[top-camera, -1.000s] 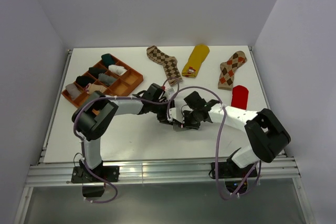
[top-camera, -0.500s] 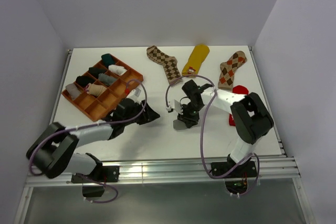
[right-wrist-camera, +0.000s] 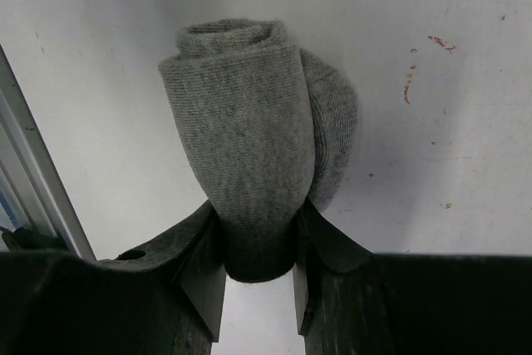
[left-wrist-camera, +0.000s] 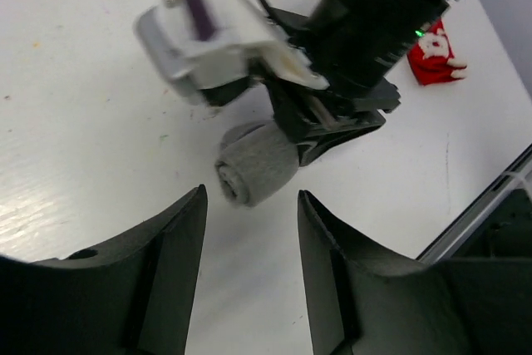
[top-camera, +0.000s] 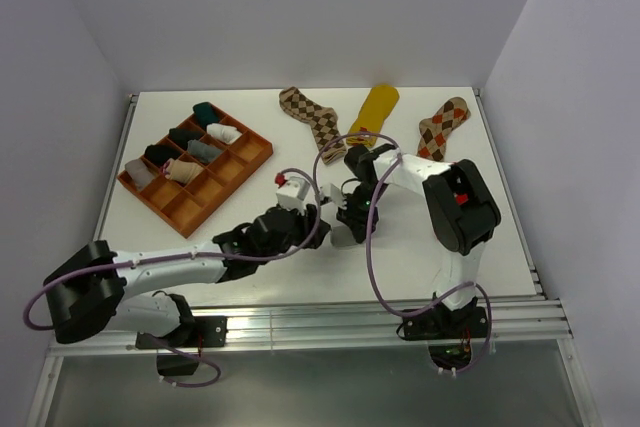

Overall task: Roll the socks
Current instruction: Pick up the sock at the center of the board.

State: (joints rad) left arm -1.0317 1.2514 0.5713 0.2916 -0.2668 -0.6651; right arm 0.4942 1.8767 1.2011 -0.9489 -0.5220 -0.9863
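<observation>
One grey sock [right-wrist-camera: 253, 130], rolled into a tight bundle, is clenched between the jaws of the right tool [right-wrist-camera: 256, 276] near the middle of the white bench [right-wrist-camera: 432, 122]. The left tool [left-wrist-camera: 251, 205] is released, its fingers spread and empty, facing the roll's end from close by. Along the far edge lie an argyle sock [top-camera: 312, 117], a mustard sock [top-camera: 372, 114] and a second argyle sock [top-camera: 442, 132].

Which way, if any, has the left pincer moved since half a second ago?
Yes: the left pincer went right in the top view, away from the orange tray, toward the rolled grey sock in the right pincer.
</observation>
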